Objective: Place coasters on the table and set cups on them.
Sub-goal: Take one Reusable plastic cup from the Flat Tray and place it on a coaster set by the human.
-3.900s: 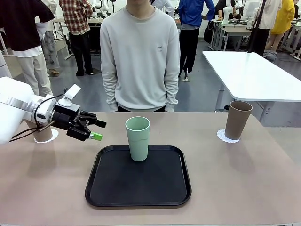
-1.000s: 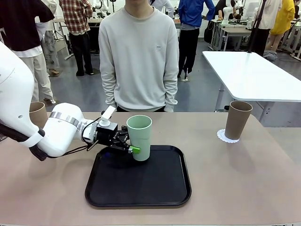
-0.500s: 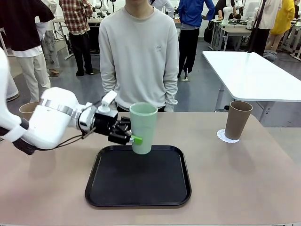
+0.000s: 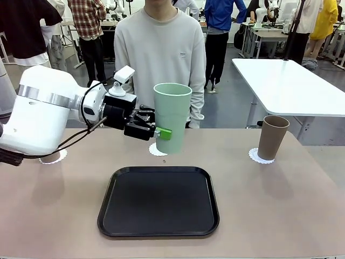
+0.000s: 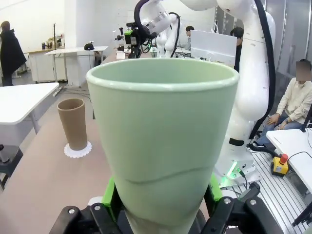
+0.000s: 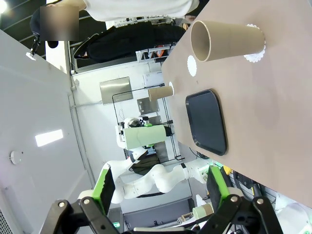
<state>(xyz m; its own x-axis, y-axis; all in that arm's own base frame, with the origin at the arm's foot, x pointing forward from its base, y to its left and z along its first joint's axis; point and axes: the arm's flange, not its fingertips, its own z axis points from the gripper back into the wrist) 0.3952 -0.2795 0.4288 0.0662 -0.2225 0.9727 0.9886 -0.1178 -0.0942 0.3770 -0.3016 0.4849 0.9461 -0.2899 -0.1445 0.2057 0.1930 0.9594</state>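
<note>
Green cup (image 4: 172,116) lifted off tray (image 4: 158,229), left end effector (image 4: 156,129) pinching it, doily (image 4: 157,149) prob. beneath

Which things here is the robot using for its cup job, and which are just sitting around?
For the job:
- green cup, held in the left tool
- middle doily, bare
- brown cup on the right doily
- left doily
- tan table

Just sitting around:
- black tray
- white table
</note>
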